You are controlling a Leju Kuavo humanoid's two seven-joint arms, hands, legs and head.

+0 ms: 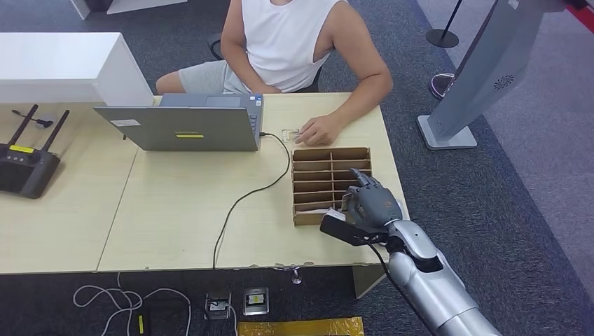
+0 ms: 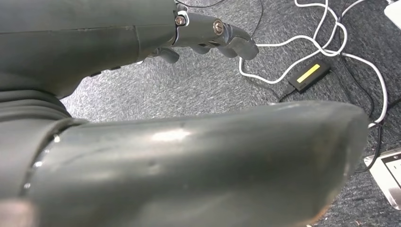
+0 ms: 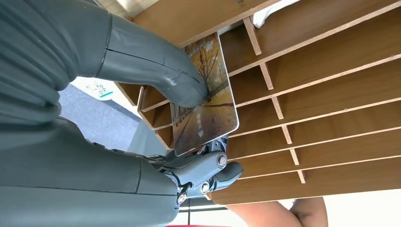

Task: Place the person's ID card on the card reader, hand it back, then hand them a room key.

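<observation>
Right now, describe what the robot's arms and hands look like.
The right arm is silver, in rounded segments, with a black cable along it. The right hand is dark grey with a black wrist block. The left hand has smooth grey shells, a ribbed cover and screw-jointed fingers.

- The room key card (image 3: 205, 101) carries a golden-brown autumn tree-lined path picture with a white edge.
- Beside it, the divided organizer box (image 1: 329, 183) is plain brown.
- The grey laptop (image 1: 185, 126) bears a yellow sticker.
- The person's sleeveless top (image 1: 284, 42) is white.
- The carpet (image 2: 203, 80) is speckled grey.
</observation>
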